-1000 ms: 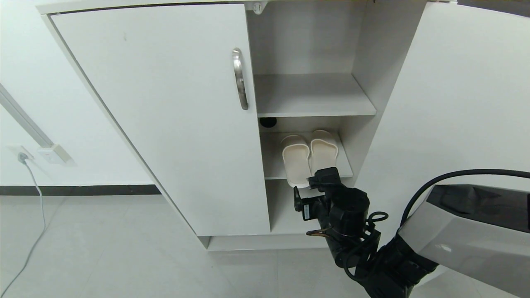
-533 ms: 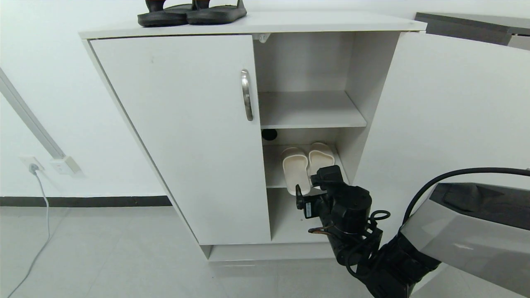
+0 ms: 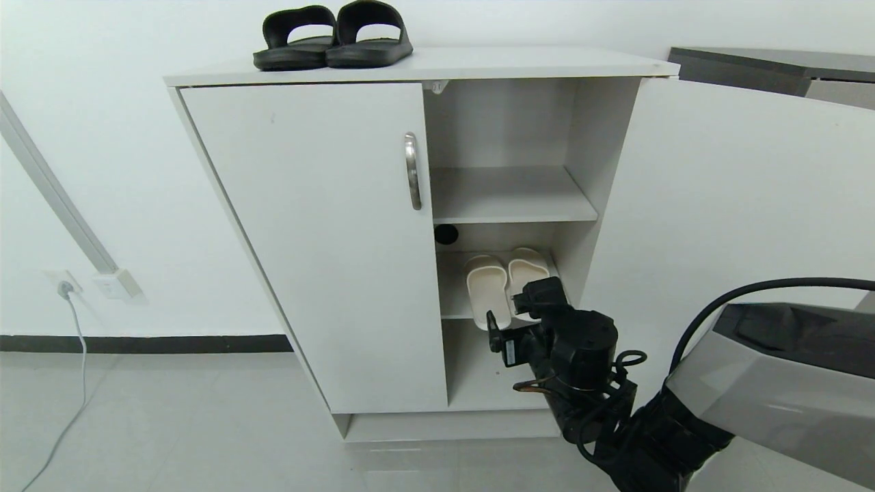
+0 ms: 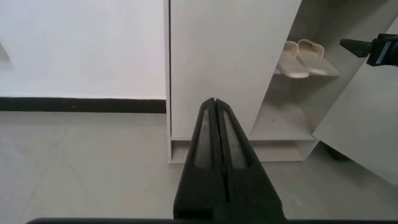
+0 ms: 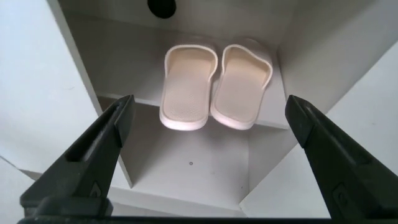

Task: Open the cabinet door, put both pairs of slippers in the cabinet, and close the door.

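now, with the right gripper (image 3: 511, 309) spread wide and empty, raise it clear of the cream slippers (image 3: 487, 287) toward the black slippers (image 3: 333, 34) atop the cabinet (image 3: 513, 63).

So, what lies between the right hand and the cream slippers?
Nothing: the right wrist view shows a bare stretch from the open right hand to the cream slippers.

Head high facing cabinet (image 3: 307, 239), right wrist close (shared: cream slippers (image 3: 491, 285))
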Tool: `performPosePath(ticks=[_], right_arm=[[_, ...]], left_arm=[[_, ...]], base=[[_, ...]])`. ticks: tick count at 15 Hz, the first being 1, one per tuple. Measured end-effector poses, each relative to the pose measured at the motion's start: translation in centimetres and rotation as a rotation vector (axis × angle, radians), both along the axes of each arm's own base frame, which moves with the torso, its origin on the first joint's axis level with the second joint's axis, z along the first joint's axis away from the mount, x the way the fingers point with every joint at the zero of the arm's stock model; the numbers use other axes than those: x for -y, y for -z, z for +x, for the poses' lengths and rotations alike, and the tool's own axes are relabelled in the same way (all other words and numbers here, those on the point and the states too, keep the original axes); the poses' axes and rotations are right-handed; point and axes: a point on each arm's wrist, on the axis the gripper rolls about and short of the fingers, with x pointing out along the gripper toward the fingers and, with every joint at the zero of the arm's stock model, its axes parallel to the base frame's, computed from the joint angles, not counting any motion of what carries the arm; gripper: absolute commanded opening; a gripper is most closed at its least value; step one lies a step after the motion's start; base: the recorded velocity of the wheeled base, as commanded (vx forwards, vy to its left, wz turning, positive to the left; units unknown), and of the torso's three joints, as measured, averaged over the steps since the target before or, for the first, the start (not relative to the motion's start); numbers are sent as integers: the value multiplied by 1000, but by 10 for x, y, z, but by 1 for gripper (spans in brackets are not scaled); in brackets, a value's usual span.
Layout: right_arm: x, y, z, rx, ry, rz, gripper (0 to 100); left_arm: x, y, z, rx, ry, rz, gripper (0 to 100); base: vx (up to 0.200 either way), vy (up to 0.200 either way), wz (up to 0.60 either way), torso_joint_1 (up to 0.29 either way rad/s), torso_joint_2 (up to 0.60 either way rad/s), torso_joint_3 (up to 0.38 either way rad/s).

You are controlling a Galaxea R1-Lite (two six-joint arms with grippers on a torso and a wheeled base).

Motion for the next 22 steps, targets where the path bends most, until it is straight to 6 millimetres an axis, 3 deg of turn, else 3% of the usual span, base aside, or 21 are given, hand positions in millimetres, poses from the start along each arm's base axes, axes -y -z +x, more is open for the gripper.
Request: performPosePath(ticks=[9, 22], right_arm=[[5, 1, -6, -3, -35, -6, 100], [5, 4, -6, -7, -35, -12, 100]], left_arm=[[0, 0, 0, 0, 0, -3, 0], [0, 0, 0, 0, -1, -3, 0]], base=[[0, 0, 0, 0, 0, 0], [0, 200, 0, 4, 1, 2]])
